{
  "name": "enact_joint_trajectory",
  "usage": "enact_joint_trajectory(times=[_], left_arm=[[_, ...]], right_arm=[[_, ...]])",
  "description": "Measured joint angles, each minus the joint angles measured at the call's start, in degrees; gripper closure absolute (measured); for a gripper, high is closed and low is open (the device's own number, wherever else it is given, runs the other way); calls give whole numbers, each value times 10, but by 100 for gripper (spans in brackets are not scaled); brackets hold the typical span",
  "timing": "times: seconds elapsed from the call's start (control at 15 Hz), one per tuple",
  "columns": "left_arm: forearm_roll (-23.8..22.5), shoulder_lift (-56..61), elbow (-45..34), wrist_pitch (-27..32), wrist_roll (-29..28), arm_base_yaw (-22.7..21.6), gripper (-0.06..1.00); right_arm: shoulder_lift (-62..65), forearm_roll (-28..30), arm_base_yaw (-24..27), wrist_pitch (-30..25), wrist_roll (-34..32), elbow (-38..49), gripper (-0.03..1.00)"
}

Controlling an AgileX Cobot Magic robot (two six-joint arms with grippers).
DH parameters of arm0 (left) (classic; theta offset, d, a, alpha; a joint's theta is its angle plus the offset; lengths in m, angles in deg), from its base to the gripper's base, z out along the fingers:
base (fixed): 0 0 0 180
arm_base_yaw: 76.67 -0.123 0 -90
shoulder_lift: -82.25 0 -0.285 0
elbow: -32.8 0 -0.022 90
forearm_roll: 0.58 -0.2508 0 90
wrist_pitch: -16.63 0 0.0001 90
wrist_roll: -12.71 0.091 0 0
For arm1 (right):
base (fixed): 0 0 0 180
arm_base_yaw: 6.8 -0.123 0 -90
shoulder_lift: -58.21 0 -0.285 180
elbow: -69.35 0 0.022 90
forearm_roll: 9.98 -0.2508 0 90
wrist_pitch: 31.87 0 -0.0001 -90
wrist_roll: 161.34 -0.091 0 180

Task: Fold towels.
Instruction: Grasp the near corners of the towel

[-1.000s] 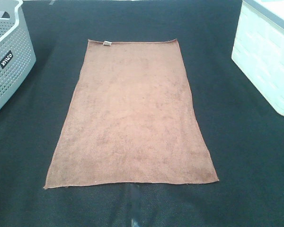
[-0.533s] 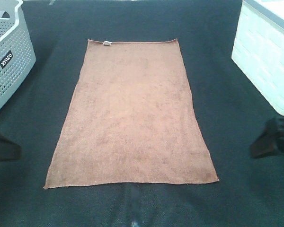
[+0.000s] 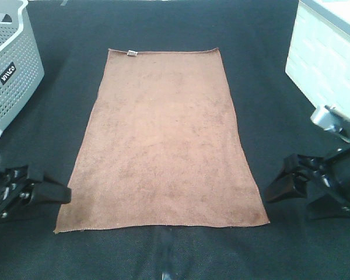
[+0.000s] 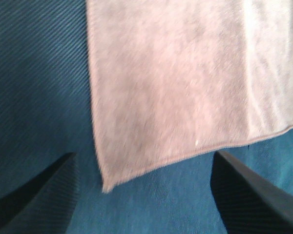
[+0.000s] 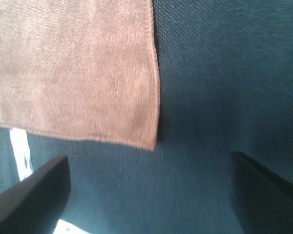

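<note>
Brown towel [image 3: 163, 140] flat, unfolded (white-tagged)

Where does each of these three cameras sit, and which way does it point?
Exterior high: mounted high, facing down over the whole towel; left gripper and right gripper show at its near corners.
Left wrist: on the left arm, looking down between its open fingers at the towel's near left corner.
Right wrist: on the right arm, likewise, at the near right corner.
Shared: all three show the towel's near edge.
</note>
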Motion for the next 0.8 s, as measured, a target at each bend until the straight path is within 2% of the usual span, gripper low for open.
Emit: enact_joint_trajectory(times=[0.13,0.33,0.53,0.67,0.8], left_arm=[[17,-53,18,2,23,0,24],[29,-93,34,19,25,1,24],[36,-120,57,36,26,22,24],[40,-141,88,45,26,56,26],[39,-147,96,31,20,61,40]], right_arm=[[-44,-52,-26,29,61,-1,17],[-87,-95,-54,60,74,-13,22],[-115,-103,-54,44,74,-44,26],[-160,-105,-54,-3,79,-95,34],[-183,-105,-54,-15,81,-111,48]])
